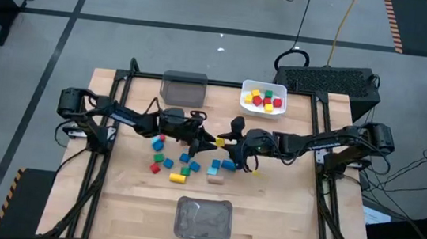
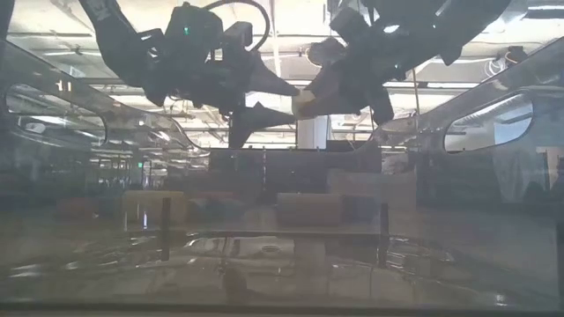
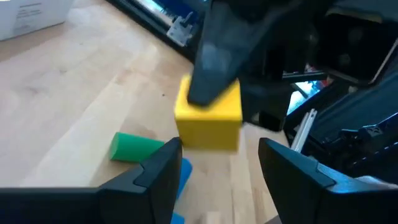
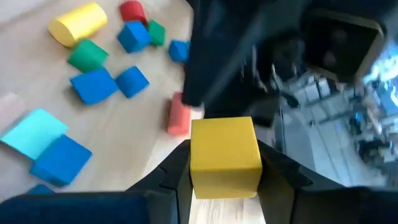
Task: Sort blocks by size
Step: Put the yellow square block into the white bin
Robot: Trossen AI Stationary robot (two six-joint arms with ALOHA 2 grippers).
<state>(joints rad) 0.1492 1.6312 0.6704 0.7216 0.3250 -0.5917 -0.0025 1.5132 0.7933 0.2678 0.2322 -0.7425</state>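
Nearest the front edge: one grey bin (image 1: 204,219), with bare wood all around it, plenty of room to move. Above that, mid-table, the loose pile of blocks (image 1: 185,163): roughly ten or so, mostly blue, plus a couple green, two red, one yellow cylinder (image 4: 78,23), one tan piece (image 1: 214,178). Hard to count exactly from overhead. Just above the pile, both grippers nose to nose. Right gripper (image 4: 225,168) clamped on a yellow cube (image 4: 224,155), fingers snug on its two sides, cube lifted off the wood. Left gripper (image 3: 217,165) right in front of that same cube, fingers spread apart, gripping nothing. Tight quarters there; open tabletop left and right of the arms. Far edge: second grey bin (image 1: 183,88), and one white bin (image 1: 263,98) with about eight red, yellow and green blocks inside.
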